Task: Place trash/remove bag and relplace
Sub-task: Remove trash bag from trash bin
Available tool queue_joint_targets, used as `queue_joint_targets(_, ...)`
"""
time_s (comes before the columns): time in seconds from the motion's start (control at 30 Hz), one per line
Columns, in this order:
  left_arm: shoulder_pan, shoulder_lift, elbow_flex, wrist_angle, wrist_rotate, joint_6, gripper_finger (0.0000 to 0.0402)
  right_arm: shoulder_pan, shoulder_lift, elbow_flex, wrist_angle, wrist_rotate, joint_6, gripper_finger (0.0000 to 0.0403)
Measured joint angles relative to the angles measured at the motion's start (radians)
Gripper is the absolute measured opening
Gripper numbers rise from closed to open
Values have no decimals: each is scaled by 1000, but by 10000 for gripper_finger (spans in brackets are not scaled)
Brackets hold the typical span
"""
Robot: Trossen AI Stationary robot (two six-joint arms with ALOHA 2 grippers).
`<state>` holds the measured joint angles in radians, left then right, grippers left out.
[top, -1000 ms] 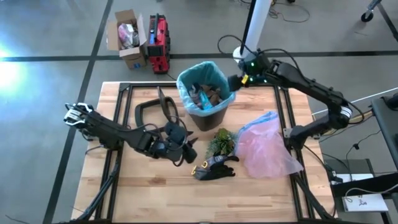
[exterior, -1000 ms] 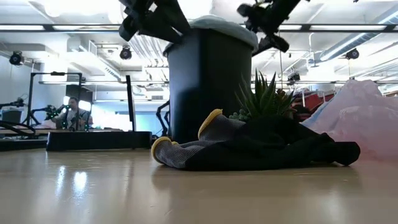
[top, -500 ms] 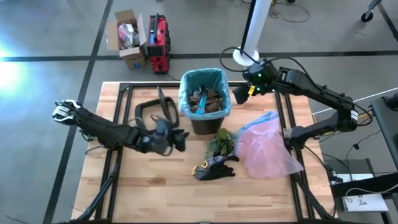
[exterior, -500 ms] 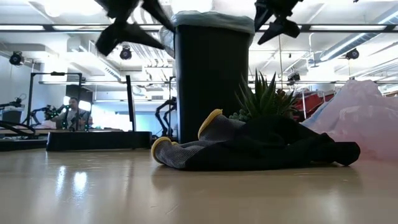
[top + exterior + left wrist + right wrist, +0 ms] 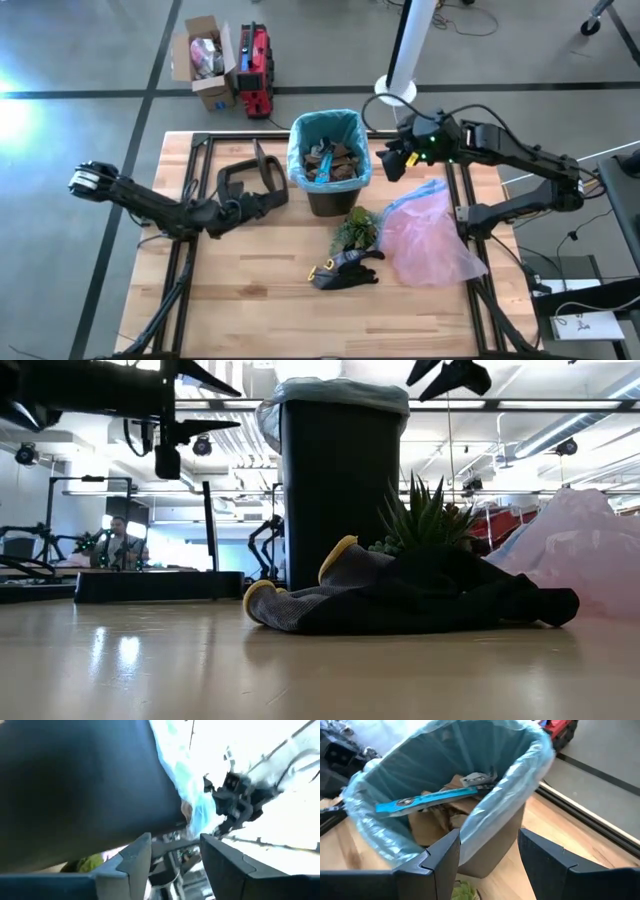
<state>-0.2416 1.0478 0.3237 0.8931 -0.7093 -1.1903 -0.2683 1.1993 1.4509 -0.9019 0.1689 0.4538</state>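
Four cameras: one overhead, one at surface level, one on each wrist.

The high view looks straight down on the whole wooden surface (image 5: 250, 290) from well above, both arms in frame. The low view sits at the surface's near edge, facing level toward the room beyond, very close to the glove (image 5: 400, 600). The left wrist view looks tilted past its fingers (image 5: 132, 857), pressed close to the black bin (image 5: 75, 790). The right wrist view looks down into the bag (image 5: 385, 840) from nearby. All four views share the bin.

surface: wooden table (image 5: 250, 290) | on it: black bin (image 5: 331, 190), plant (image 5: 356, 228), glove (image 5: 342, 269), pink bag (image 5: 428, 235)
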Motion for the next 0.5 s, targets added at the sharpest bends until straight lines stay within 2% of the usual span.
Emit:
queue_joint_targets(0.13, 5, 47, 8, 76, 21, 9, 183, 43, 5, 0, 4, 48, 11, 186)
queue_joint_targets(0.3, 23, 109, 32, 76, 47, 6, 210, 70, 9, 0, 4, 92, 46, 186)
queue_joint_targets(0.5, 81, 172, 70, 142, 50, 39, 201, 92, 12, 0, 11, 95, 72, 186)
